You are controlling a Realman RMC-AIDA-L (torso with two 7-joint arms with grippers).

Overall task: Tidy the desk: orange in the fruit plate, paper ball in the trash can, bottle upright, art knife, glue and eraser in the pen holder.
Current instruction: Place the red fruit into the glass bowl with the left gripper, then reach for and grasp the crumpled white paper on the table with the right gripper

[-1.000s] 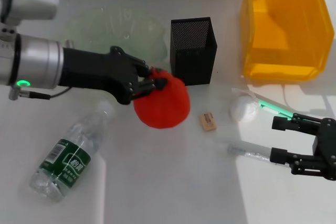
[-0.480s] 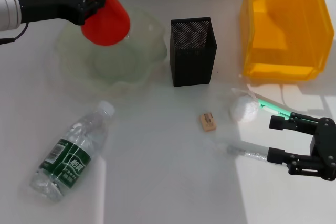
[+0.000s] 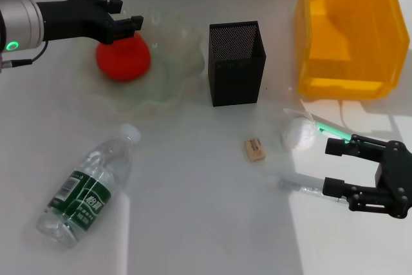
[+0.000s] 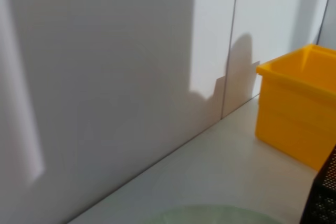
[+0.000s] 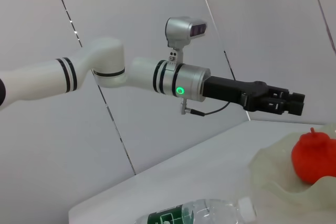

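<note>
The orange (image 3: 122,59) lies in the fruit plate (image 3: 168,88), a little left of its middle. My left gripper (image 3: 129,17) is open just above the orange and apart from it; the right wrist view shows the gripper (image 5: 296,103) over the orange (image 5: 314,153) too. The bottle (image 3: 87,188) lies on its side at the front left. The paper ball (image 3: 299,133), the eraser (image 3: 255,149), the green art knife (image 3: 335,132) and the clear glue stick (image 3: 304,185) lie on the table near my open, empty right gripper (image 3: 330,167). The pen holder (image 3: 237,62) stands in the middle.
The trash can (image 3: 351,30) stands at the back right, behind the paper ball. A white wall runs along the table's far edge. The left wrist view shows the trash can (image 4: 294,124) and a corner of the pen holder (image 4: 325,198).
My left gripper carried the orange from the table's middle up and left over the fruit plate, then let go; the orange now rests in the plate. The right gripper has barely moved.
</note>
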